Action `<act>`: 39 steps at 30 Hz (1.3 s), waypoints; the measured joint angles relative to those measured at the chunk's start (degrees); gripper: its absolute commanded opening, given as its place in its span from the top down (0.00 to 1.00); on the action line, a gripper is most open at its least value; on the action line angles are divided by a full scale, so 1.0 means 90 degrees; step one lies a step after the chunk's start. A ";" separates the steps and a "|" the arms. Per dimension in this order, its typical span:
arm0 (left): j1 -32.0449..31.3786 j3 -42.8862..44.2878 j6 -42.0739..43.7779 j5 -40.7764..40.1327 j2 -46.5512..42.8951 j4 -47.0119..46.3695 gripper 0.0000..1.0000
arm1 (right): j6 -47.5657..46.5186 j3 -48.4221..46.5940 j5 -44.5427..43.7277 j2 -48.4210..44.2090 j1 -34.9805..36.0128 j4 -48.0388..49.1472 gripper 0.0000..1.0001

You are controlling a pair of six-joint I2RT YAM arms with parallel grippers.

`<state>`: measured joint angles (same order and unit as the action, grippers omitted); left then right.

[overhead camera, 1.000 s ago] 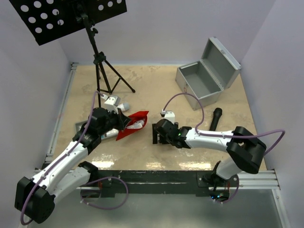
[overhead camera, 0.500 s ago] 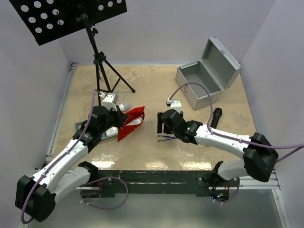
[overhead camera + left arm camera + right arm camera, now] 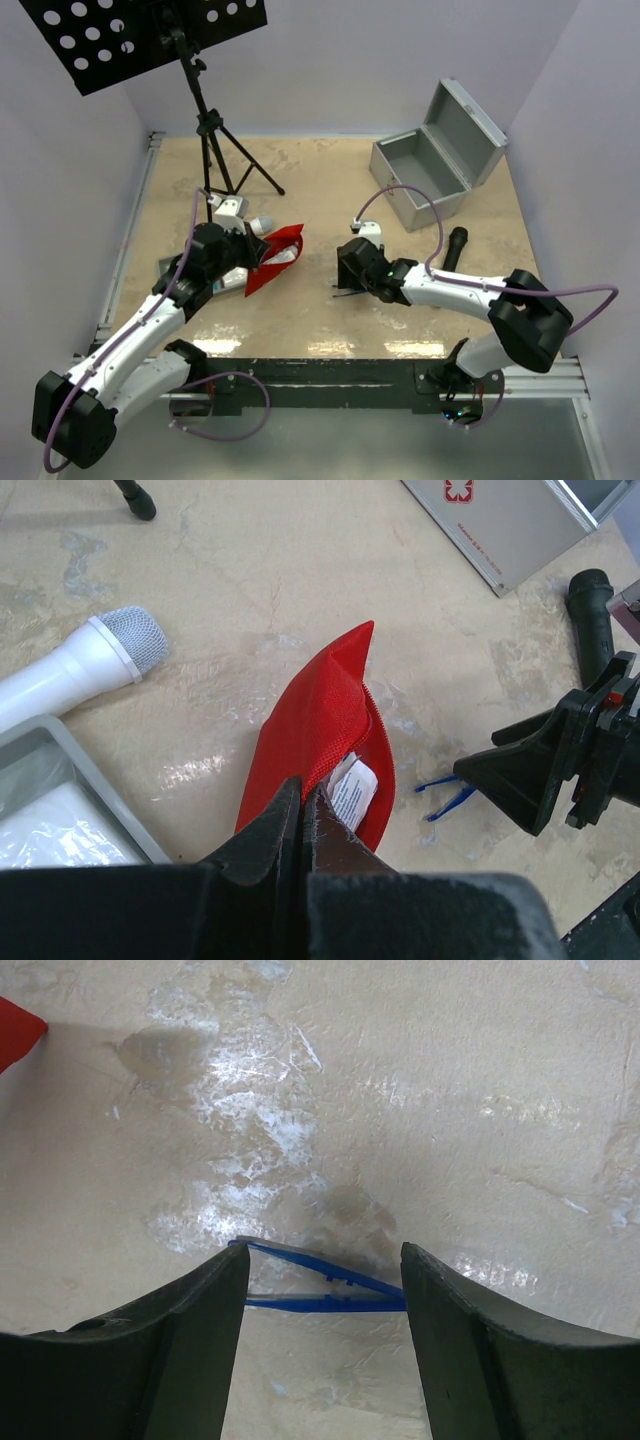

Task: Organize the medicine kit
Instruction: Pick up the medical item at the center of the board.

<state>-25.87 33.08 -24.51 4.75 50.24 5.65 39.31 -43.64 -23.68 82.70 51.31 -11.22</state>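
Observation:
The red pouch lies on the table with its mouth gaping and a white packet showing inside. My left gripper is shut on the pouch's upper edge and holds it raised. Blue tweezers lie flat to the pouch's right. My right gripper stands open just over them, one finger at each end. The silver metal case sits open at the back right. The grey tray is under my left arm.
A black tripod stand rises at the back left. A white microphone lies near the tray. A black microphone lies behind my right arm, in front of the case.
My right gripper shifted slightly right above the blue tweezers, its jaws narrowing. My left gripper has kept the pouch's edge raised.

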 measured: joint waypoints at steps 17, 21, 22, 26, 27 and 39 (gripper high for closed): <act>0.0000 -0.0012 -0.0024 0.0141 0.0044 -0.0044 1.00 | -0.0019 0.0216 0.0413 0.0194 0.0223 0.0240 0.36; 0.0000 -0.0019 -0.0044 0.0163 0.0046 -0.0044 1.00 | -0.0017 0.0177 0.0372 0.0454 0.0393 0.0209 0.36; 0.0000 -0.0019 -0.0044 0.0165 0.0046 -0.0046 1.00 | -0.0019 0.0151 0.0318 0.0566 0.0442 0.0192 0.36; 0.0000 -0.0019 -0.0044 0.0163 0.0044 -0.0041 1.00 | -0.0015 -0.0085 0.0078 0.0816 0.0622 0.0148 0.39; 0.0000 -0.0019 -0.0044 0.0163 0.0044 -0.0041 1.00 | -0.0012 -0.0092 0.0061 0.0826 0.0634 0.0148 0.41; 0.0000 -0.0022 -0.0044 0.0163 0.0041 -0.0044 1.00 | 0.0039 -0.0141 -0.0019 0.0804 0.0641 -0.0058 0.61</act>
<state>-25.87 32.88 -24.91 6.22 50.61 5.26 39.66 -44.91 -23.86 89.93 57.08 -11.75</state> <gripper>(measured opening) 0.030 0.377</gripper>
